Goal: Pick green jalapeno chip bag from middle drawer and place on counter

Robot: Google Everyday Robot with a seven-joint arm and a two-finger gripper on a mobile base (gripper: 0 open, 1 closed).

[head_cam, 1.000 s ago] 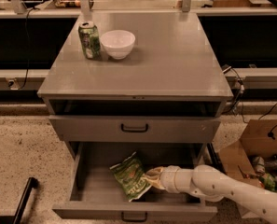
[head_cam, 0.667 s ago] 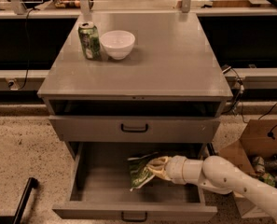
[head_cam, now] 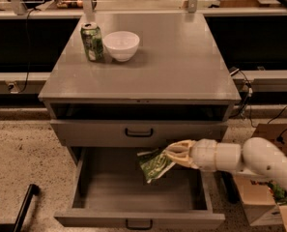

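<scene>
The green jalapeno chip bag (head_cam: 155, 165) is a crinkly green foil bag held in the air above the open middle drawer (head_cam: 139, 217), just below the closed drawer front above it. My gripper (head_cam: 172, 154) reaches in from the right on a white arm and is shut on the bag's right end. The bag hangs tilted, clear of the drawer floor. The counter (head_cam: 172, 62) is the flat grey cabinet top above.
A green drink can (head_cam: 92, 42) and a white bowl (head_cam: 121, 45) stand at the counter's back left. A cardboard box (head_cam: 266, 197) sits on the floor to the right of the cabinet. A dark pole (head_cam: 23, 209) lies at the lower left.
My gripper has lifted the chip bag up off the drawer floor and drawn it slightly right. The arm has risen with it.
</scene>
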